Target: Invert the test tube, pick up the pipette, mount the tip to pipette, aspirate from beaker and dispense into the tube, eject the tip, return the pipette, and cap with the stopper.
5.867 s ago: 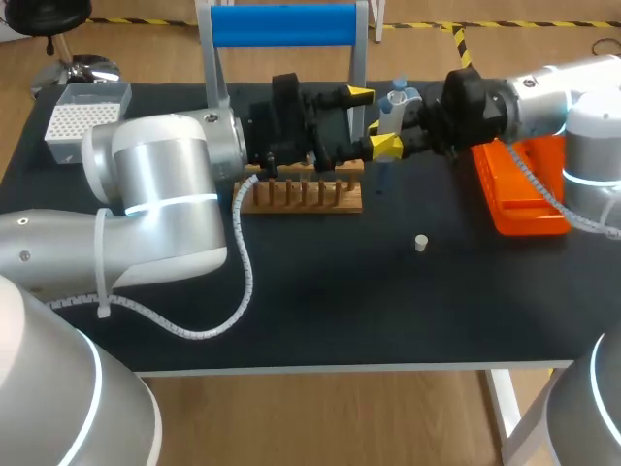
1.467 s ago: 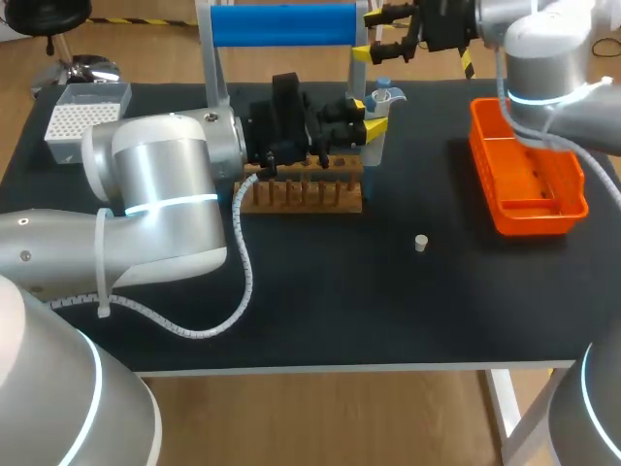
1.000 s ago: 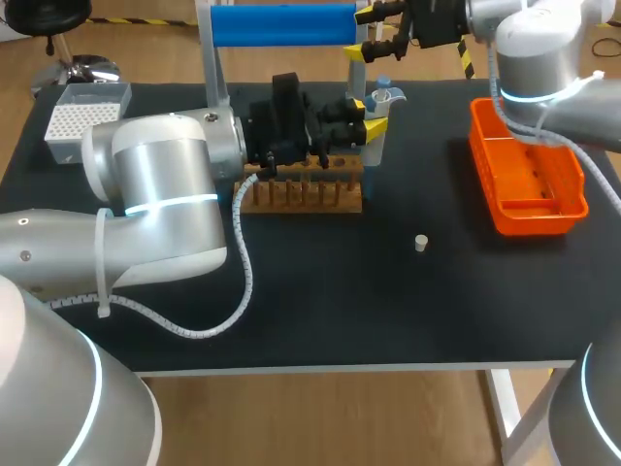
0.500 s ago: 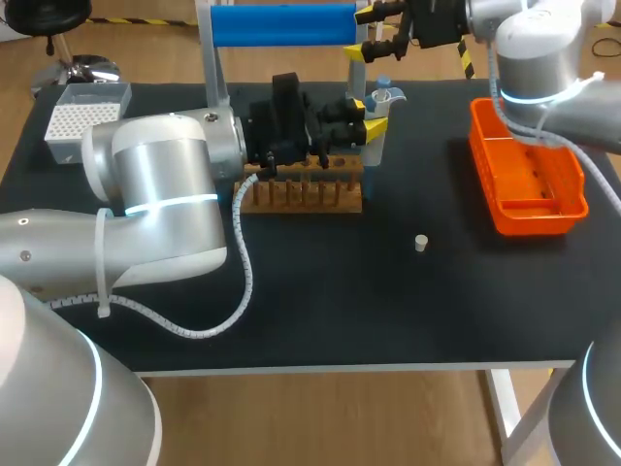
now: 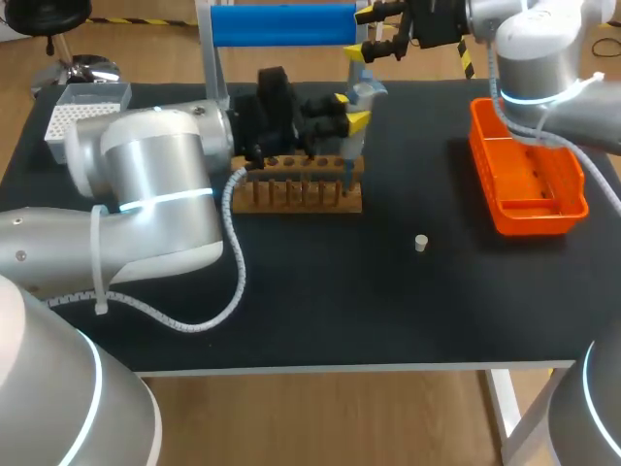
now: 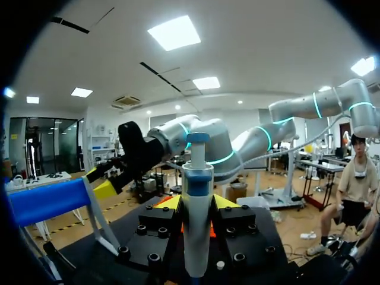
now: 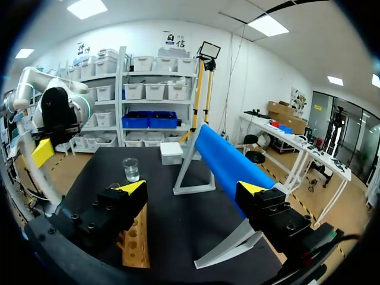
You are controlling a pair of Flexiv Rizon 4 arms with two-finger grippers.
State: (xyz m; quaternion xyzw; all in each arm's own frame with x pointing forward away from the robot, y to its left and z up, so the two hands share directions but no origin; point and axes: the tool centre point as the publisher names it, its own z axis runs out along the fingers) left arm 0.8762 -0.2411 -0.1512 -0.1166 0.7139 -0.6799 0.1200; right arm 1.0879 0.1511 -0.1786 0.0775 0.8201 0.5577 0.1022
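Pipette upright, clamped between the fingers of my left gripper, over the wooden rack.

On the black table stand the blue-barred frame, the orange bin to my right and the white tip box at the far left corner. My right gripper hangs by the frame's right end, fingers spread wide with nothing between them. A beaker sits just past one end of the rack, and the small stopper lies alone on the table between rack and bin.
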